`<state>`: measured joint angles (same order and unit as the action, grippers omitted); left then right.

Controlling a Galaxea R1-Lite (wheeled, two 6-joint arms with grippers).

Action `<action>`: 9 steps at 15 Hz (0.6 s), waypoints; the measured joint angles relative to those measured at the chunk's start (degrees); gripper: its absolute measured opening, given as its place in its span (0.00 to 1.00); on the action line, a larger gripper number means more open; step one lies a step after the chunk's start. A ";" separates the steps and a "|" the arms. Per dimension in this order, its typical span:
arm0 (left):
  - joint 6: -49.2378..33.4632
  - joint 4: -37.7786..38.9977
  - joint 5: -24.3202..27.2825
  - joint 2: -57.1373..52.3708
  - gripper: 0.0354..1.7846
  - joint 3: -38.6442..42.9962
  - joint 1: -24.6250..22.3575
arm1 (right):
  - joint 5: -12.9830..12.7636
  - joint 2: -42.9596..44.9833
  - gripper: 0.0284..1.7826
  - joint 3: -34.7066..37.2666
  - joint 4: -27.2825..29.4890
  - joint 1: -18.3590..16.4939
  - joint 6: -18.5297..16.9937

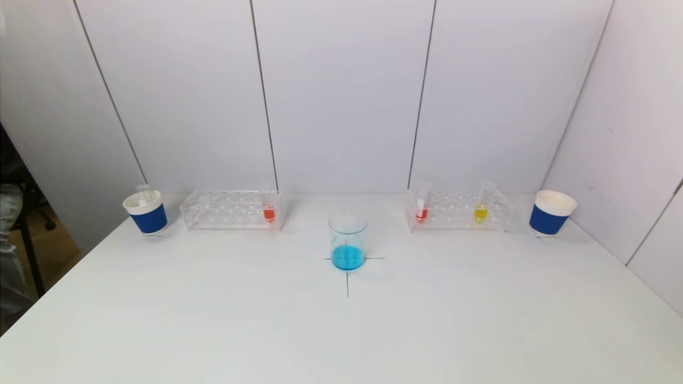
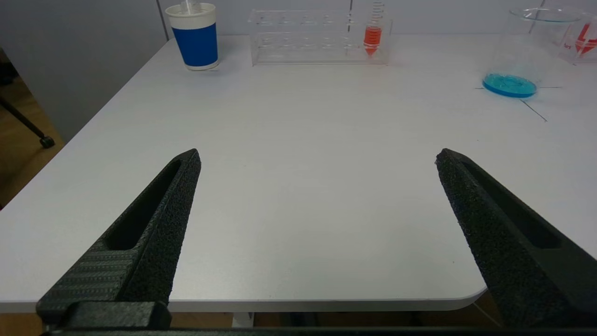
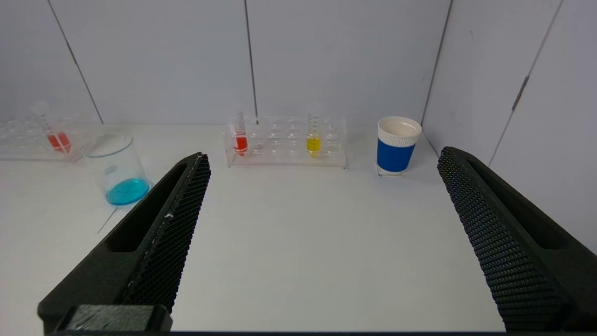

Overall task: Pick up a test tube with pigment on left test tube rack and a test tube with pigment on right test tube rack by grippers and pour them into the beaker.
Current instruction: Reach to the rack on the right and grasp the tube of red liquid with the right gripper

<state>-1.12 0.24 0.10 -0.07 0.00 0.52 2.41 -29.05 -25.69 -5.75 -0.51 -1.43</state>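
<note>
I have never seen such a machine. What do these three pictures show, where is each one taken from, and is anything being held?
This is a two-armed robot. The wide picture comes from a camera on its head, looking down at a white table. The other two come from cameras on its wrists; the black wedges are the fingers of the left tool and the right tool. Both are open and hold nothing.

On the table stand a beaker with blue liquid, a left rack holding one red tube, a right rack holding a red tube and a yellow tube, and two blue cups at the ends.
</note>
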 joint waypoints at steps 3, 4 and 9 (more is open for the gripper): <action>0.00 0.00 0.00 0.00 0.99 0.00 0.00 | -0.18 -12.68 1.00 -4.27 -7.85 0.61 -0.22; 0.00 0.00 0.00 0.00 0.99 0.00 0.00 | -0.41 -17.64 1.00 -5.86 -10.92 1.19 -0.35; 0.00 0.00 0.00 0.00 0.99 0.00 0.00 | -5.89 -36.57 1.00 -12.00 -22.86 6.57 -1.38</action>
<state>-1.12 0.24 0.10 -0.07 0.00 0.52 -3.47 -65.62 -37.68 -28.61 6.06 -2.80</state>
